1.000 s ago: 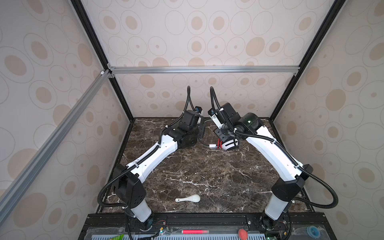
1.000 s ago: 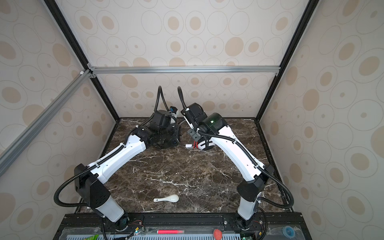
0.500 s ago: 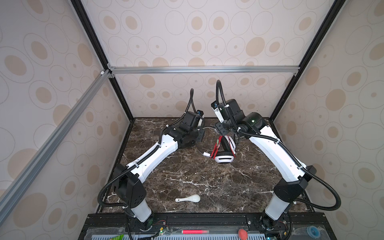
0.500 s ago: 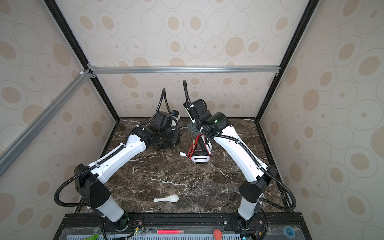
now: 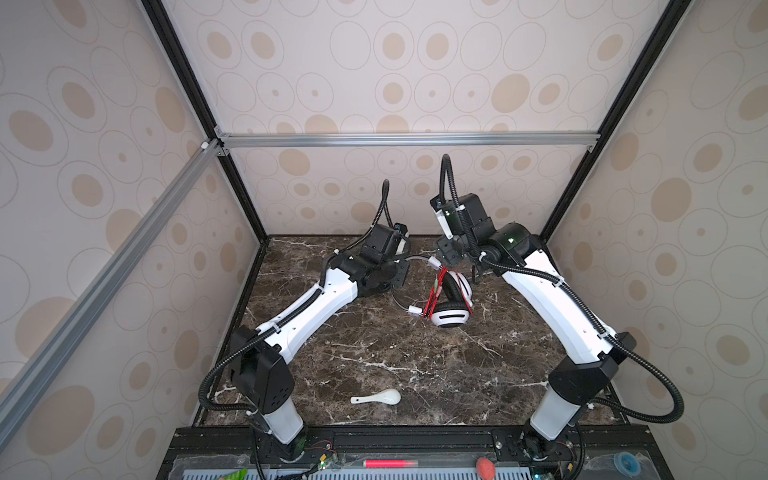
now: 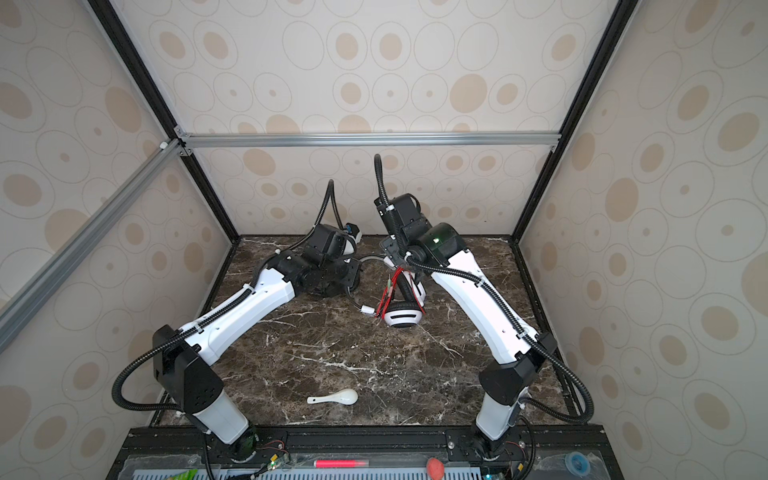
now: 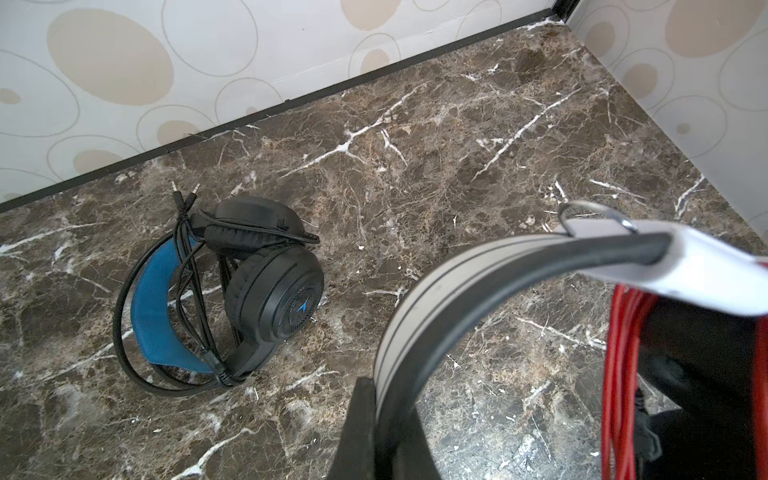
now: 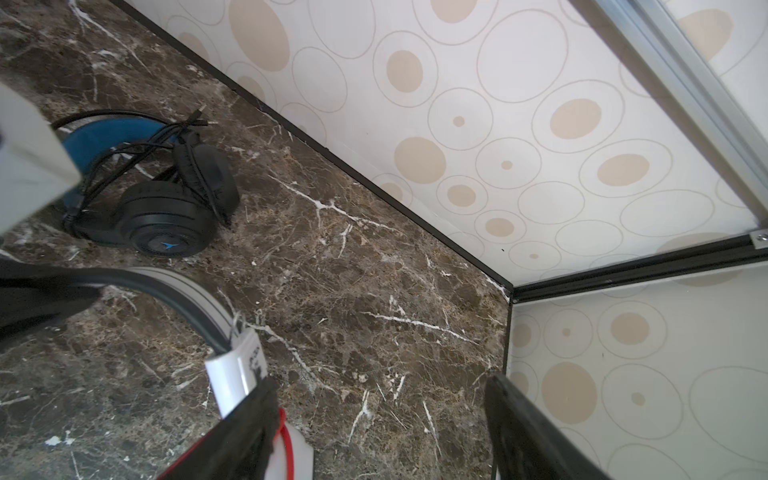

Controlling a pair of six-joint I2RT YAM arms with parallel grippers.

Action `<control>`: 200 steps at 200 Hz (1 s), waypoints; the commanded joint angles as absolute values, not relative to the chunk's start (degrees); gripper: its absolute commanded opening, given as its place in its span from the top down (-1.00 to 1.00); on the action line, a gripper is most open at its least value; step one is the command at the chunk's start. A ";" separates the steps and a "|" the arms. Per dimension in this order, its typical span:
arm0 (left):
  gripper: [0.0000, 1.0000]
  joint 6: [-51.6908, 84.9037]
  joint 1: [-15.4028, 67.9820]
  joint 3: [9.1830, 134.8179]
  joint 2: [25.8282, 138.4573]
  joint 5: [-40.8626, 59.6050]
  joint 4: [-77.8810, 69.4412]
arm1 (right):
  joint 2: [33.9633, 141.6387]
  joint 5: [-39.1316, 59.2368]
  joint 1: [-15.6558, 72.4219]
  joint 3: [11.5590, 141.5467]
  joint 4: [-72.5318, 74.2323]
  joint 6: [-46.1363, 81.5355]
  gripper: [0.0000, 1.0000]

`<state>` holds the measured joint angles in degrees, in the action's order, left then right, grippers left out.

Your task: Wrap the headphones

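Note:
The white headphones point(image 5: 451, 309) rest near mid-table in both top views, with the red cord point(image 5: 436, 291) wound round them. My left gripper point(image 7: 382, 399) is shut on their grey-and-black headband point(image 7: 436, 299). My right gripper point(image 8: 382, 407) is open and hangs above their white slider point(image 8: 237, 370), with only bare table between its fingers. One finger point(image 8: 249, 424) is close beside the red cord. The black headphones point(image 7: 232, 291), with a blue inner band and a thin black cord laid over it, lie by the back wall. They also show in the right wrist view point(image 8: 158, 195). In both top views my left arm hides them.
A small white ceramic spoon point(image 5: 378, 398) lies near the table's front edge. The back wall and the right wall point(image 8: 623, 353) meet in a corner close behind my right gripper. The marble table point(image 6: 332, 353) is walled on three sides.
My right gripper has opened, let go of the white headphones and lifted up and back. The headphones came down and forward onto the table. My left gripper stays shut on the headband.

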<state>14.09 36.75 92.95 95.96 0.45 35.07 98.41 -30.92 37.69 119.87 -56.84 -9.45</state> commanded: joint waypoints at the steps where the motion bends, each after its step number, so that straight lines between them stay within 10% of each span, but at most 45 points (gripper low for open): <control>1: 1.00 18.31 36.95 95.62 96.54 1.25 32.50 | 94.82 -32.02 35.20 119.52 -55.01 -8.62 -0.86; 200: 1.00 42.13 37.93 112.37 125.33 0.70 21.92 | 73.31 -20.69 20.57 82.44 -36.56 3.78 -0.99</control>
